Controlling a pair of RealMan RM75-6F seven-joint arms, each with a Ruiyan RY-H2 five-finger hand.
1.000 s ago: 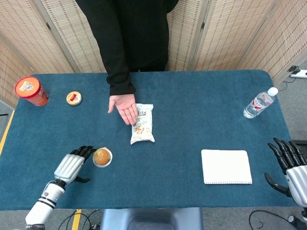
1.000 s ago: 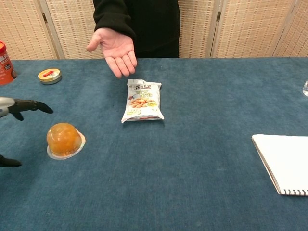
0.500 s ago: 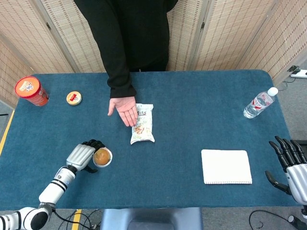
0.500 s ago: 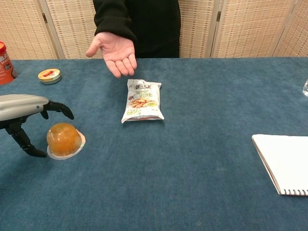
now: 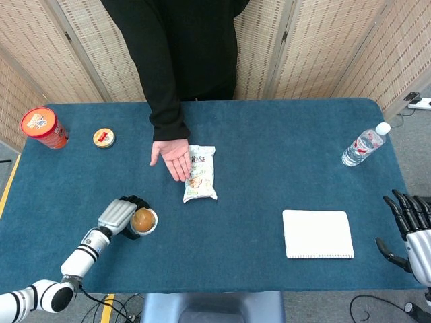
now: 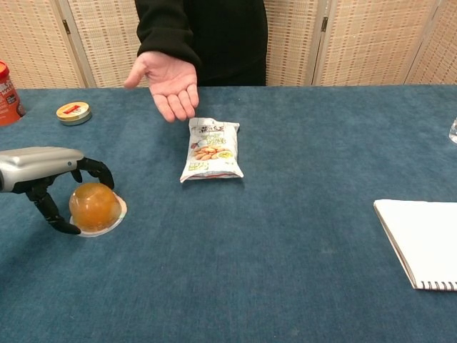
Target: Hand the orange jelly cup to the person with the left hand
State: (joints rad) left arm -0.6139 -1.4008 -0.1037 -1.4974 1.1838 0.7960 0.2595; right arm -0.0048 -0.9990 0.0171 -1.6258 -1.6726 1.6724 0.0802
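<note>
The orange jelly cup (image 6: 95, 208) sits on the worktop (image 6: 285, 250), loosely ringed by the left hand (image 6: 50, 175) (fingers (image 6: 96, 170) apart, not clamped); it could be tipped if squeezed unevenly.

A: Tally on the table (image 5: 269, 168)?
B: One orange jelly cup (image 5: 143, 220). One snack packet (image 5: 200, 173). One red canister (image 5: 43, 127), far-left corner. One small round tin (image 5: 104, 138).
A: Right side?
B: One water bottle (image 5: 364, 145), one white notepad (image 5: 317, 233). Robot hands: two, left hand (image 5: 122, 214), right hand (image 5: 412, 227). One person's hand (image 5: 172, 156).
</note>
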